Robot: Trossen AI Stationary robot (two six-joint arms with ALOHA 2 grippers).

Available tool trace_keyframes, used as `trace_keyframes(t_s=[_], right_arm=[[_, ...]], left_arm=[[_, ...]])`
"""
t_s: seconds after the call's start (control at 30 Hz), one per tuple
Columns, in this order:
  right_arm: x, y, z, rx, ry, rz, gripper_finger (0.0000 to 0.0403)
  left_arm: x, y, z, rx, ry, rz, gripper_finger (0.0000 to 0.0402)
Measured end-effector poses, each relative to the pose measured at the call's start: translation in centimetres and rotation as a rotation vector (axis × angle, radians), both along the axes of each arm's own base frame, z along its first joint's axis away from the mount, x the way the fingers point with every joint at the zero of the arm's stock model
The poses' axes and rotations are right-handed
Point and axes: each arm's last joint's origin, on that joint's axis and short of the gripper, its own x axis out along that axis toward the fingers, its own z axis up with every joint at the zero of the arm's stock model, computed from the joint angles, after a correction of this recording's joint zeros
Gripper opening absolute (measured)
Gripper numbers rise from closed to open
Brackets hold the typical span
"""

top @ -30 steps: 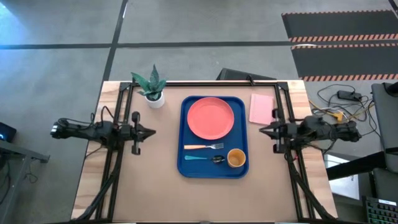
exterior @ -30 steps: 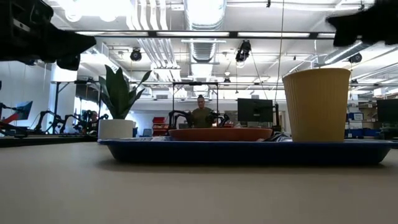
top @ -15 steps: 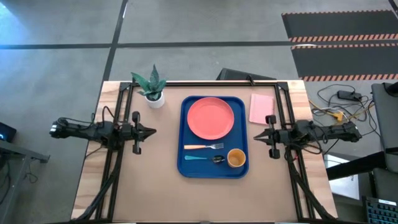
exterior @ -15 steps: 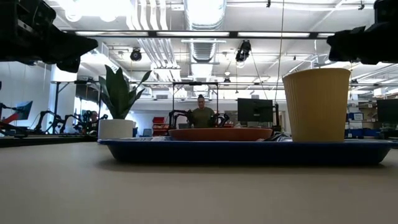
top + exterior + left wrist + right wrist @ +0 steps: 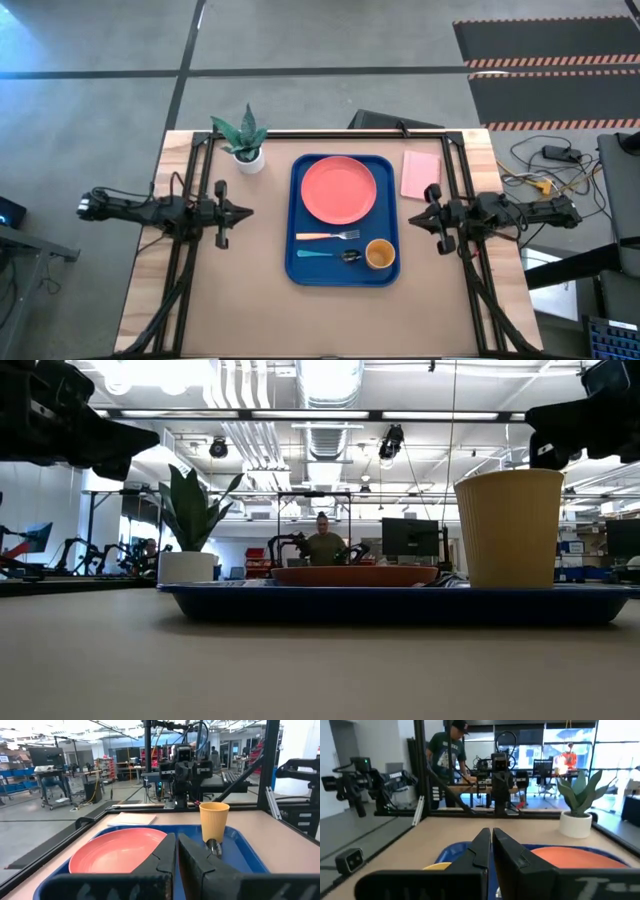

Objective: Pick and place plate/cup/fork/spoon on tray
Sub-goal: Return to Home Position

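Note:
The blue tray (image 5: 296, 268) lies at the table's middle. On it rest the coral-pink plate (image 5: 339, 190) at the far end, the fork (image 5: 328, 235), the teal-handled spoon (image 5: 322, 254) and the yellow-orange cup (image 5: 379, 254), which stands upright near the near right corner. My left gripper (image 5: 248, 211) hovers left of the tray, shut and empty; its wrist view (image 5: 177, 847) looks over the plate (image 5: 117, 856) and cup (image 5: 213, 822). My right gripper (image 5: 412, 221) hovers right of the tray, shut and empty (image 5: 491, 837).
A potted plant (image 5: 245, 140) stands at the far left of the tray. A pale pink pad (image 5: 420, 174) lies far right, beside the tray. Black frame rails (image 5: 190, 200) run along both table sides. A person (image 5: 447, 755) stands beyond the table.
My right gripper has moved a little toward the tray and the table's near edge, come down somewhat, and rolled about its own axis. Nothing on the tray has moved.

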Motion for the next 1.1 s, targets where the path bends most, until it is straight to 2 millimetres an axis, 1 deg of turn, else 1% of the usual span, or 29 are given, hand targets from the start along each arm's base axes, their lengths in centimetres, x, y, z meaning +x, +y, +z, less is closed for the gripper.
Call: trace_keyframes(t_s=[0.13,1.1], right_arm=[[0.00,0.00,-0.01,0.031,0.005,0.003,0.0009],[0.01,0.00,-0.04,0.031,0.006,0.003,0.0009]], left_arm=[[0.07,-0.01,-0.11,0.002,0.011,0.000,0.0000],[0.56,-0.10,-0.84,0.016,0.092,0.000,0.0000]])
